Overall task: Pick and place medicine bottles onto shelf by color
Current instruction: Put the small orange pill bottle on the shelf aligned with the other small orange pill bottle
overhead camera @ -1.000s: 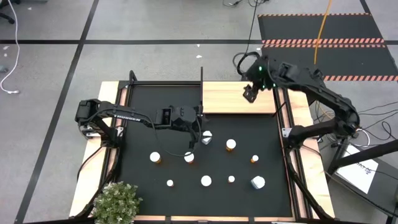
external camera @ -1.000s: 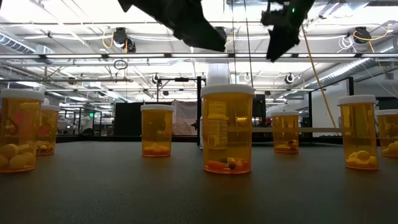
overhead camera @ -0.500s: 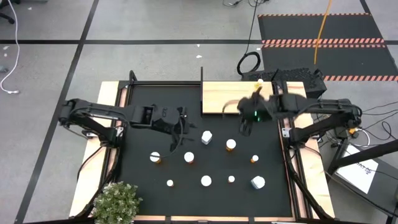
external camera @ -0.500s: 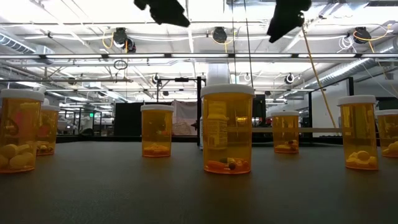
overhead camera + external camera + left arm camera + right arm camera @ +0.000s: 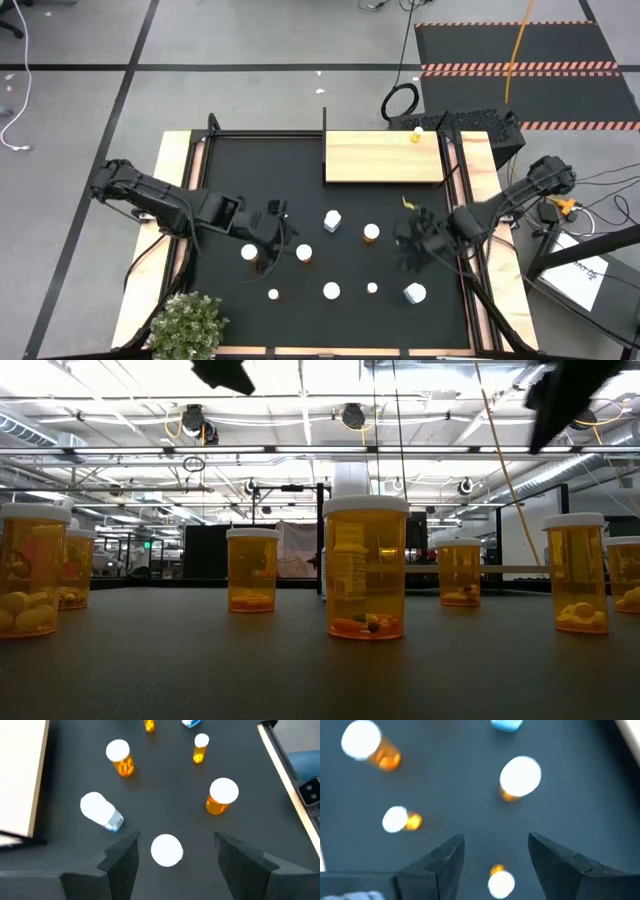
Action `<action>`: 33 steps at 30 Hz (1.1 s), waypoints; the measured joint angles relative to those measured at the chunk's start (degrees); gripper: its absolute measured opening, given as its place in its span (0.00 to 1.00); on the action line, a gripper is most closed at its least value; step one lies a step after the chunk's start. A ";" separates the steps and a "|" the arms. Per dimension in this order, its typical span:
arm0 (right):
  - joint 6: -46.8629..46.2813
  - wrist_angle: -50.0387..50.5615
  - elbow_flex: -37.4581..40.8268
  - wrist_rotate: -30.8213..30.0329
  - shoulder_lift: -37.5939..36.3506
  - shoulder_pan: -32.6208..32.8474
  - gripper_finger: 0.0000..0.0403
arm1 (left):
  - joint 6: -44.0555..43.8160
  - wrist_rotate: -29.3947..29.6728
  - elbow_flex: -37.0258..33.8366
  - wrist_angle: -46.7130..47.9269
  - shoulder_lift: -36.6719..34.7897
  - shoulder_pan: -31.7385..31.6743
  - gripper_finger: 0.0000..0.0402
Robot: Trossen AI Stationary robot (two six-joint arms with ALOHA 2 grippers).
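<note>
Several medicine bottles with white caps stand upright on the black mat [image 5: 230, 170]: orange ones [image 5: 371, 232] [image 5: 250, 253] [image 5: 331, 291] and a white one [image 5: 333, 220]. One small orange bottle [image 5: 416, 134] stands on the light-wood shelf [image 5: 385, 160] at its far right corner. My left gripper [image 5: 281, 241] hangs open over the mat's left half, a white-capped bottle [image 5: 167, 850] below and ahead of its fingers. My right gripper [image 5: 406, 250] hangs open over the mat's right part, above a small bottle [image 5: 501, 882]. In the low view both grippers [image 5: 222, 372] [image 5: 560, 395] are well above the bottles [image 5: 366, 568].
A potted plant [image 5: 188, 325] stands at the table's near left corner. A black frame rail [image 5: 462, 200] runs along the mat's right side, and a thin post [image 5: 324, 128] rises at the shelf's far left corner. A bottle with a blue label [image 5: 413, 293] lies on its side at the near right.
My right gripper has swung from above the shelf's far right toward the near edge and sunk, and now hangs over the mat's right part; the small orange bottle stays on the shelf. My left gripper has drawn back toward the left and near edges.
</note>
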State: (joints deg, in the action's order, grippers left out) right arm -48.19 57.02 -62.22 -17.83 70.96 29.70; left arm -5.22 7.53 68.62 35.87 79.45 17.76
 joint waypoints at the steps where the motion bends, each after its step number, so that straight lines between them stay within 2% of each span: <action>1: -1.25 -0.02 0.42 0.00 0.00 1.76 0.53 | -1.66 1.28 -0.70 -0.09 -0.01 1.30 0.62; 5: -3.60 -0.15 1.29 -0.02 -0.01 6.95 0.53 | -8.75 6.32 -4.87 -1.22 0.01 7.77 0.62; 9: -4.12 -0.18 2.42 -0.02 -0.02 9.92 0.53 | -14.73 10.84 -11.44 -9.29 0.03 13.54 0.62; 14: -7.94 -0.75 4.71 -0.06 -0.02 10.72 0.53 | -19.50 16.68 -16.18 -16.80 0.05 20.32 0.62; 19: -8.19 -5.17 8.01 -0.09 -0.02 10.71 0.53 | -23.35 23.71 -16.76 -18.66 0.05 24.81 0.62; 26: -10.29 -5.68 10.17 -1.58 -0.02 10.95 0.53 | -25.13 28.74 -16.76 -19.68 0.70 27.80 0.62; 33: -10.31 -4.95 10.17 -2.71 -0.02 11.69 0.51 | -25.13 29.09 -16.76 -19.80 2.95 26.68 0.62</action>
State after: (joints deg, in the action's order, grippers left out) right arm -58.50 52.07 -52.05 -20.54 70.94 41.39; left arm -30.35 36.63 51.86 16.07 82.41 44.44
